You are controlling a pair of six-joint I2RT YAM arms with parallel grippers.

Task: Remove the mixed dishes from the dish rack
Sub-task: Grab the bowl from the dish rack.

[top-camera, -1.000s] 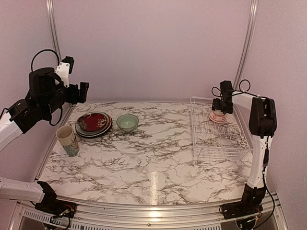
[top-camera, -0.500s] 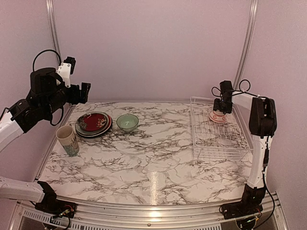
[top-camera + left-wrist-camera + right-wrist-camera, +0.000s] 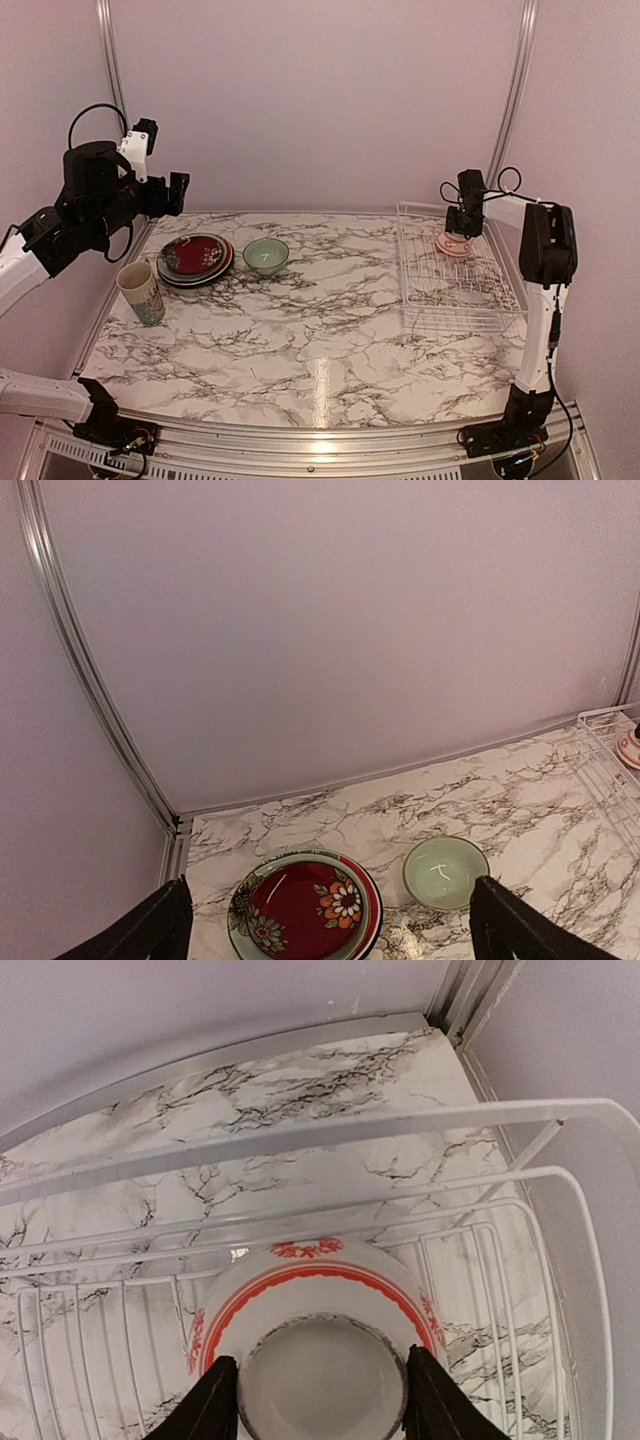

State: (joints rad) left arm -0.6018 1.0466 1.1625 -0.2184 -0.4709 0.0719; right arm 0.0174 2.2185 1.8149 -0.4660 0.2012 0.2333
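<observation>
Upside down in the far corner of the white wire dish rack (image 3: 420, 1120) sits the small bowl (image 3: 318, 1290), white with an orange-red band and patterned rim, its unglazed foot ring facing up at me. My right gripper (image 3: 322, 1400) hangs straight over it, one dark finger on each side of the foot ring and close against it; whether they are pressing it I cannot tell. The rack's far rim wires run just beyond the bowl, with the wall corner right behind them. My left gripper (image 3: 330, 930) is raised over the far left corner of the desk (image 3: 300, 330), fingers spread wide around nothing. Below it lie the stacked plates (image 3: 196, 258), the dark red flowered one on top, a pale green bowl (image 3: 265, 254) just beside them and the tall cream mug (image 3: 140, 292) nearer the front. A broad run of marble separates these from the rack.
</observation>
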